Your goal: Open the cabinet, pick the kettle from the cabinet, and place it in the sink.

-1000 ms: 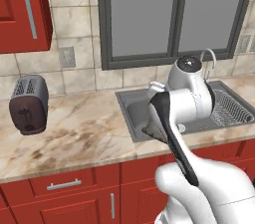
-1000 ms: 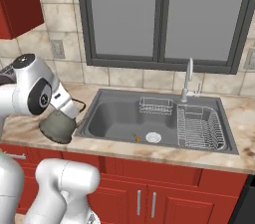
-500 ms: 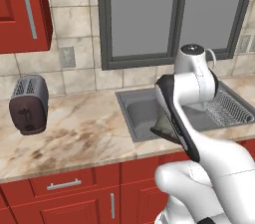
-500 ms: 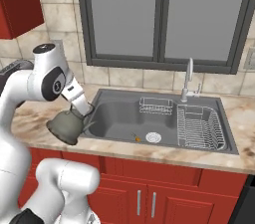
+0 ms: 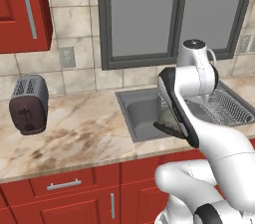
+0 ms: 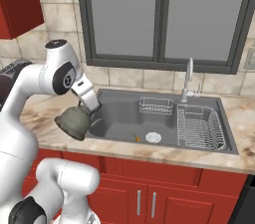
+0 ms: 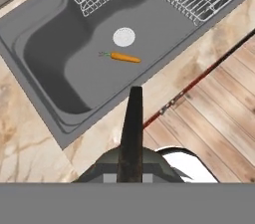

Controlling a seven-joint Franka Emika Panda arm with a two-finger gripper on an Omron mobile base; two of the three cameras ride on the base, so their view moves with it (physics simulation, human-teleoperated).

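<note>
We see the gripper (image 6: 91, 106) clamped on the kettle (image 6: 73, 121) handle, tilted over the sink (image 6: 164, 141) rim at nine o'clock; a carrot (image 7: 123, 57) lies by the drain.

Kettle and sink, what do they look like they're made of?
Kettle: probably dull metal, matte grey-green with soft shading and no sharp reflections; its handle looks like dark plastic. Sink: likely brushed steel, an even grey satin basin with thin chrome-looking wire racks.
</note>
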